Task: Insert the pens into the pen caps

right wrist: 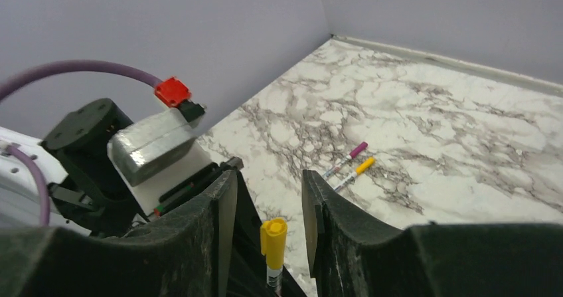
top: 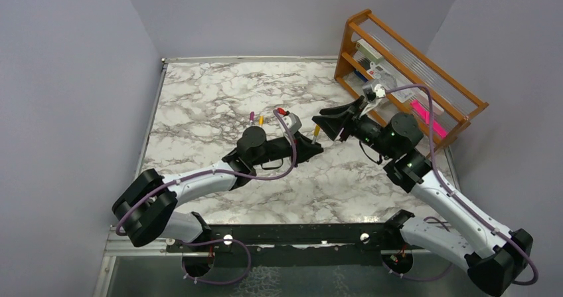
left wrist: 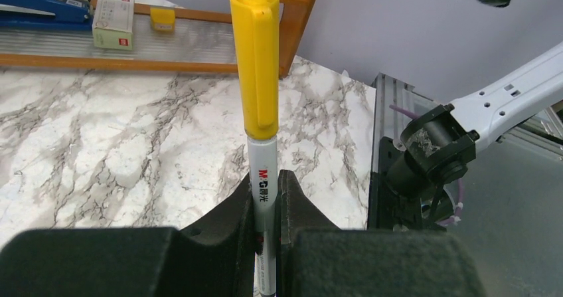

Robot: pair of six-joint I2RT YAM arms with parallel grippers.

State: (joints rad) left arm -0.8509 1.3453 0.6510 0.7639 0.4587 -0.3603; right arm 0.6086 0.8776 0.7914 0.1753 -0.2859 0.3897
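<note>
My left gripper (left wrist: 265,194) is shut on the silver-grey barrel of a pen (left wrist: 263,174), which stands upright between its pads. A yellow pen cap (left wrist: 255,58) sits over the pen's upper end. From above, this capped pen (top: 317,132) is at the table's middle, at the left gripper (top: 311,144). My right gripper (right wrist: 269,181) is open. Its fingers stand short of the yellow cap (right wrist: 273,236) without touching it. Two more pens lie side by side on the marble, one with a magenta cap (right wrist: 357,150) and one with a yellow cap (right wrist: 364,165) (top: 256,119), left of both grippers.
A wooden rack (top: 405,71) stands at the back right with small boxes and a flat bright-pink object (top: 425,114) on it. Grey walls enclose the marble table (top: 212,98) on three sides. The right arm's base (left wrist: 431,154) shows by the table's edge.
</note>
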